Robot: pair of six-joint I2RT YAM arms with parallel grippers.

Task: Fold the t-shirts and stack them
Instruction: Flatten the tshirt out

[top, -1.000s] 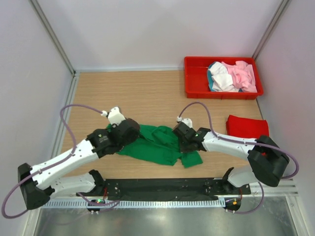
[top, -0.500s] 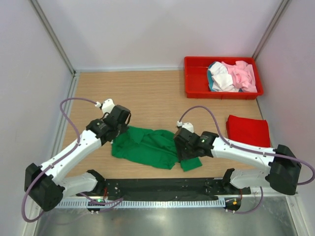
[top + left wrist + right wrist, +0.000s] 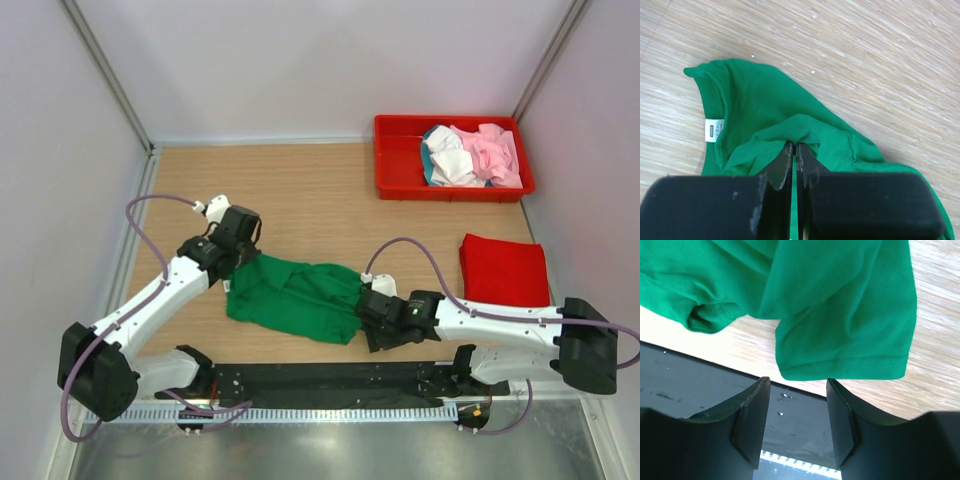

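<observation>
Right gripper (image 3: 372, 333) nearer, green t-shirt (image 3: 295, 298) part-hidden

A small white sewn tag (image 3: 714, 130) is sitting inside the neckline of the bright green soft cloth t-shirt (image 3: 765, 110). It is carrying tiny dark print, which is looking too small and blurred to read.
</observation>
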